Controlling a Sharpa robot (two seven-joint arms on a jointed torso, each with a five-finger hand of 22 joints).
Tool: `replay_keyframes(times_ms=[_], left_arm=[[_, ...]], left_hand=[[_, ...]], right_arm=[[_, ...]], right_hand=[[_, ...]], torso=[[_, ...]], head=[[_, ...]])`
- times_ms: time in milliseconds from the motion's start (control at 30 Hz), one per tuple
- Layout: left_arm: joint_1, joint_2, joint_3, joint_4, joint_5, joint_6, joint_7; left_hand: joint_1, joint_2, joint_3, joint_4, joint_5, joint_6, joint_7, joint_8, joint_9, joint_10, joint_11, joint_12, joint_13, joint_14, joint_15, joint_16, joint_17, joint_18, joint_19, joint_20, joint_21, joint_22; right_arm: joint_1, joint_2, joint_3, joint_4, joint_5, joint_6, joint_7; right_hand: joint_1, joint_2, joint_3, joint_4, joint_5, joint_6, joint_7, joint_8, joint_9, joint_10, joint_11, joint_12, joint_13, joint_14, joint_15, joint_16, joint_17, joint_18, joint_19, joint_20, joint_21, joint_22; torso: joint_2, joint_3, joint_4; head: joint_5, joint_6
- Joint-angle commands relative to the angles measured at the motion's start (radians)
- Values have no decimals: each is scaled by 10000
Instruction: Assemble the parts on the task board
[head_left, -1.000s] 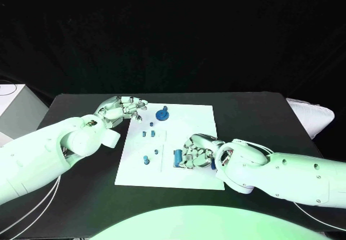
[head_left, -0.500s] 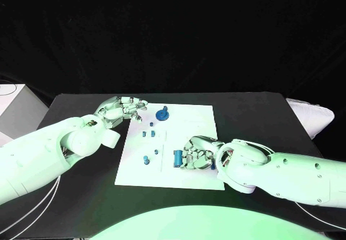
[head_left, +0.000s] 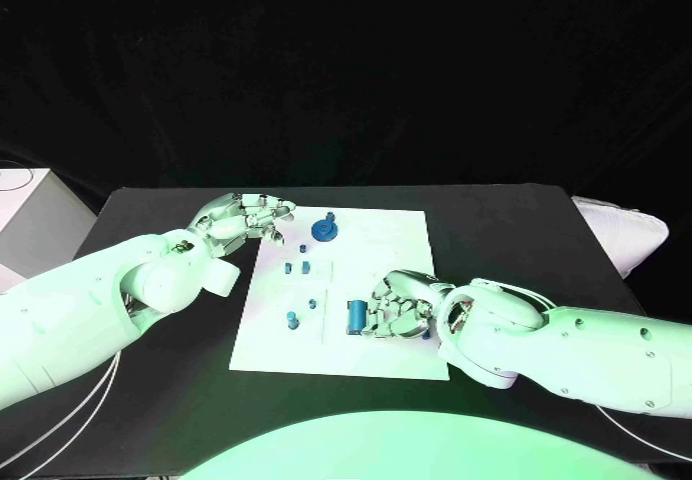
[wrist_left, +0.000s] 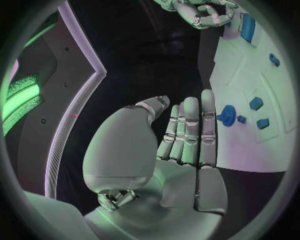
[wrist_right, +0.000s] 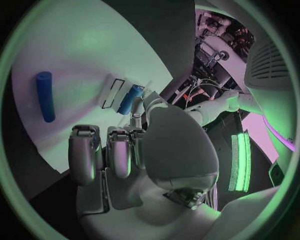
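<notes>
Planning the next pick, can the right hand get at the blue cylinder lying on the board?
Probably yes: the right hand sits just beside the cylinder on the board, nothing between them.

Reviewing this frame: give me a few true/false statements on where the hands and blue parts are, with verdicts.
1. The right hand rests over the task board. True.
2. The left hand holds the blue cylinder. False: the cylinder lies on the board beside the right hand.
3. The round blue part sits near the board's far edge. True.
4. The left hand is at the board's near edge. False: it is by the far left corner.
</notes>
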Motion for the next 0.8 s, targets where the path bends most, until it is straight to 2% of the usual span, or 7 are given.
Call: replay_keyframes(times_ms=[33,200,367,400,500,600,800], left_arm=[[-2,8,4,20,-8,142,84],[-3,-7,4,37,4,109,230],[-3,7,5,89,19,55,308],[-3,12,5,114,21,49,321],[-3,19,5,147,24,42,331],[-3,20,5,171,25,42,334],[-7,32,5,192,23,53,333]], left_hand=[[-84,23,-10,54,-11,-82,20,53,-11,-62,-16,55,-16,-76,-6,-8,3,154,59,-4,-42,-9],[-81,26,-10,58,-11,-83,20,56,-12,-61,-16,58,-16,-77,-6,-8,3,154,61,-4,-46,-11],[-77,31,-8,62,-10,-81,19,59,-12,-55,-18,64,-15,-77,-6,-7,3,154,63,-4,-48,-14],[-77,31,-8,62,-10,-81,19,59,-12,-55,-18,64,-15,-77,-6,-7,3,154,63,-4,-48,-14],[-69,39,-7,66,-9,-79,17,65,-12,-42,-21,75,-13,-78,-8,-7,3,153,67,-4,-53,-18],[-69,39,-7,66,-9,-79,17,65,-12,-42,-21,75,-13,-78,-8,-7,3,153,67,-4,-53,-18],[-69,39,-7,66,-9,-79,17,65,-12,-42,-21,75,-13,-78,-8,-7,3,153,67,-4,-53,-18]], right_arm=[[8,-290,47,238,1014,-786,501],[136,-1062,125,514,2135,-967,747],[247,-1901,147,601,2378,-811,866],[261,-2122,148,609,2244,-737,857],[263,-2509,147,627,1800,-606,741],[208,-2813,141,710,1242,-526,497],[40,-3067,131,926,-33,-550,-227]], right_hand=[[-151,-6,41,8,70,-276,119,-232,-87,1047,108,35,2629,1079,39,41,2634,-74,787,16,-93,2124],[-253,-41,84,-5,89,-743,451,-923,-369,1047,390,35,2629,1078,268,39,2630,-19,712,191,-394,1993],[-361,-208,-125,-5,97,-1250,854,-1905,-814,1047,745,35,2629,1064,570,8,2570,0,684,444,-524,1946],[-410,-205,-331,-17,517,-1170,896,-2113,-923,1047,789,35,2629,1062,618,5,2563,6,681,513,-542,1943],[-413,-219,-438,-19,588,-1121,901,-2194,-964,1047,799,35,2629,1057,629,-4,2545,13,675,533,-569,1933],[-450,-235,-819,-3,647,-1008,898,-2347,-1037,1037,803,14,2618,1048,629,-23,2510,28,661,563,-635,1909],[-627,-128,-1737,41,1204,-599,816,-2496,-1088,908,737,-258,2479,1031,589,-60,2444,8,696,542,-542,1960]], torso=[[-13,3,-12],[-24,-17,-39],[-37,-54,-35],[-41,-59,-42],[-43,-19,-70],[-36,7,-59],[-33,-6,-80]], head=[[-20,2],[-75,2],[-118,2],[-153,2],[-175,2],[-259,2],[-360,2]])
